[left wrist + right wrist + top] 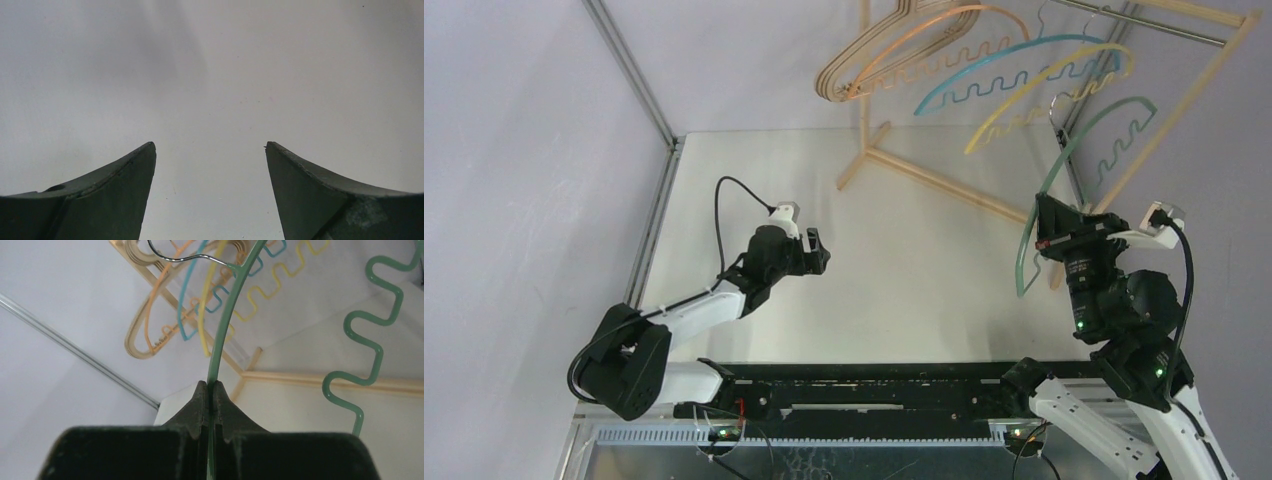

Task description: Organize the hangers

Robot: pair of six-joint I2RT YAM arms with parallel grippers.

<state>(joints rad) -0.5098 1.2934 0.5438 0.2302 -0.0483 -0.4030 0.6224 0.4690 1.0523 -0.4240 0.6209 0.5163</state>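
My right gripper (1046, 222) (211, 385) is shut on the arched rim of the green wavy-edged hanger (1092, 140) (227, 325) and holds it up beside the rack at the right. Its metal hook (175, 257) points toward the rod (1144, 22). On the rod hang several beige wooden hangers (864, 60) (131, 335), an orange one (924, 40) (150, 310), a blue one (1009, 60) (181, 310) and a yellow one (1044, 90) (202, 320). My left gripper (816, 252) (210, 147) is open and empty above the bare tabletop at the left.
The pale wooden rack frame (944, 180) stands at the back right with angled legs on the table (904, 300). A metal corner post (639, 75) runs along the left wall. A black rail (864, 385) lies at the near edge.
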